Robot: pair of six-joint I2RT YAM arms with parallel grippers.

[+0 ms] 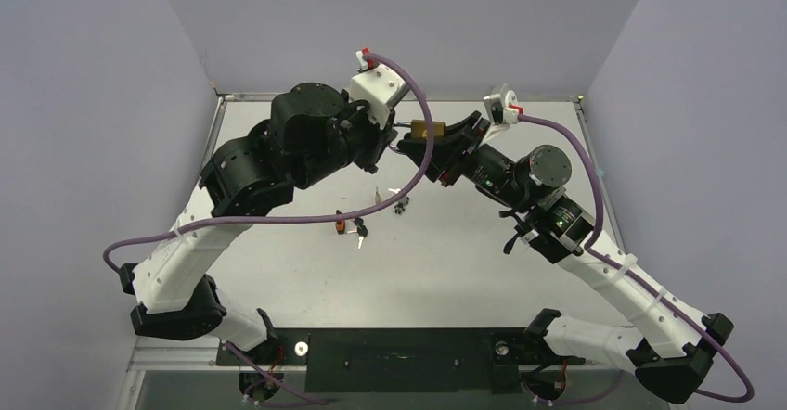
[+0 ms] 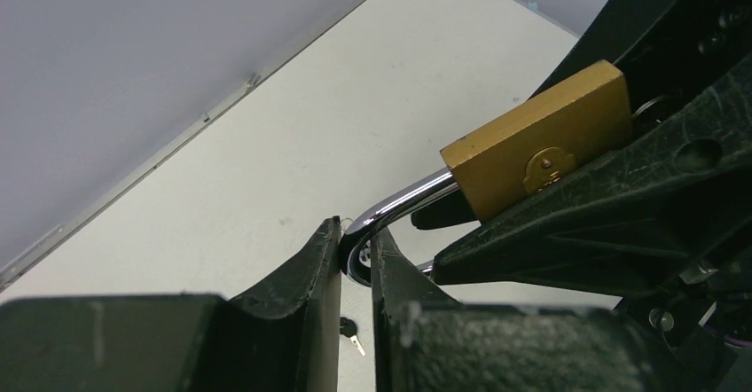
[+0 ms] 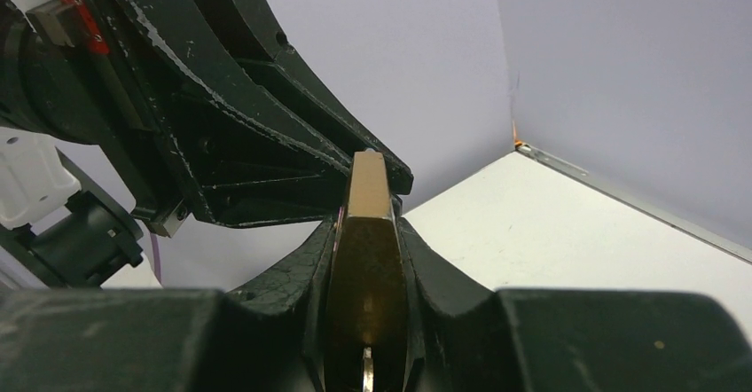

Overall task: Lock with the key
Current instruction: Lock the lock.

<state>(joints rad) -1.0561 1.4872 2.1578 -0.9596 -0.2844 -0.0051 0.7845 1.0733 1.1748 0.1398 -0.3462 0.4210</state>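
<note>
Shackle bend of the lock (image 2: 532, 139) hidden inside left pincer (image 2: 356, 234)

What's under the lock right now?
The table, with keys and other small items on it; the lock is held aloft, shackle in the left end effector, body in the right end effector, whose fingers hide its underside.

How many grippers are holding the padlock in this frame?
2. The left gripper pinches the silver shackle of the lock; the right gripper clamps its brass body between its fingers.
</note>
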